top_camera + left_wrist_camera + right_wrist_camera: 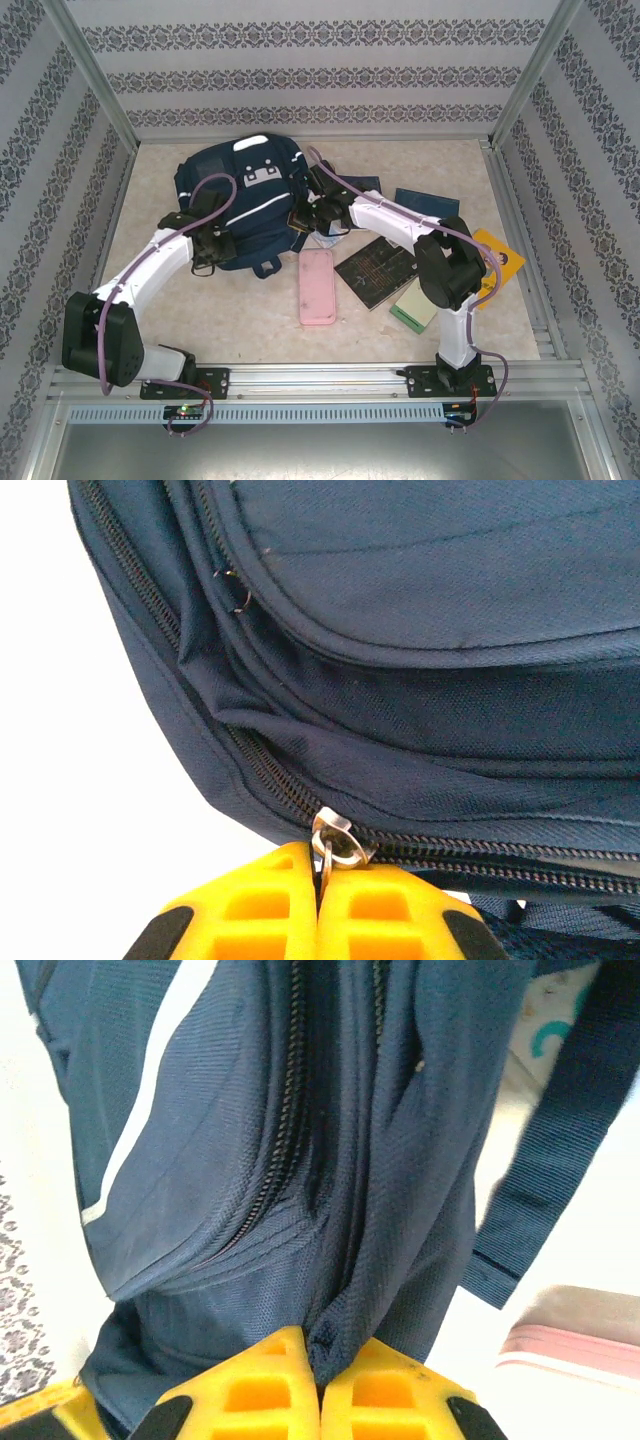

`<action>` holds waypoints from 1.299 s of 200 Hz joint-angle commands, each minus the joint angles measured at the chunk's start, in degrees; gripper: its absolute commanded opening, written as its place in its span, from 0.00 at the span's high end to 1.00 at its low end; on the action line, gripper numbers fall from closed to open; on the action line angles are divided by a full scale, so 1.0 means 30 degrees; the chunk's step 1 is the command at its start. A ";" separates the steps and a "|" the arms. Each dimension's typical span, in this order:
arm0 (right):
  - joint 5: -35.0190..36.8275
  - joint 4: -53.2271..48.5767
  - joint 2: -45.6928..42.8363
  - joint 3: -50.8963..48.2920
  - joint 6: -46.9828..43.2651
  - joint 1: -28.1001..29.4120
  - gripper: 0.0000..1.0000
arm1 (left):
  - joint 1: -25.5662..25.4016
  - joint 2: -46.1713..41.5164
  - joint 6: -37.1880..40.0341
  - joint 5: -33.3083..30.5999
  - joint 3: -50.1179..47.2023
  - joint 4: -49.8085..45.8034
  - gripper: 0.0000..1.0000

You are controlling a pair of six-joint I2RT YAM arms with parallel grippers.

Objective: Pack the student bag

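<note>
Student bag [240, 200]: navy backpack lying flat at the back left of the table [250, 330], front face up, white strips across it. A light patch near its top carries a dark, face-like motif; any lettering there is too small to read.

Left gripper [210, 245]: at the bag's near left edge. In the left wrist view the yellow fingers [260, 900] are pressed together on the metal zipper pull [335, 838], at the end of a closed zip run along the bag [420, 630]; the gripper [318, 865] is cut off by the bottom edge.

Right gripper [305, 215]: at the bag's right side. In the right wrist view the gripper [318, 1345] is closed tight, pinching a fold of the bag's fabric [300, 1110]. A dark strap [560, 1140] hangs beside it, and a pink edge [580, 1345] is cropped at the corner.

Loose items, right of the bag: pink pencil case [317, 286], dark patterned book [375, 272], green notepad [418, 303], blue book [427, 203], yellow book [498, 262]. The right arm crosses over several of them; the yellow cover's dark round mark cannot be read.
</note>
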 commanded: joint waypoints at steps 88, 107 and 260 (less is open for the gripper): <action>0.3129 -0.5088 0.3546 0.7857 -0.4081 -0.2463 0.46 | -0.3291 -0.1837 -0.2847 0.3335 -0.1637 0.0799 1.00; 0.3389 -0.4985 0.1761 0.5898 -0.3614 -0.2114 0.42 | -0.4304 -0.0927 -0.3445 0.3391 -0.1091 0.1655 1.00; 0.1022 -0.1812 0.1674 0.0794 0.1516 0.2035 0.68 | -0.6068 0.0392 -0.2771 0.2392 -0.0465 0.1052 1.00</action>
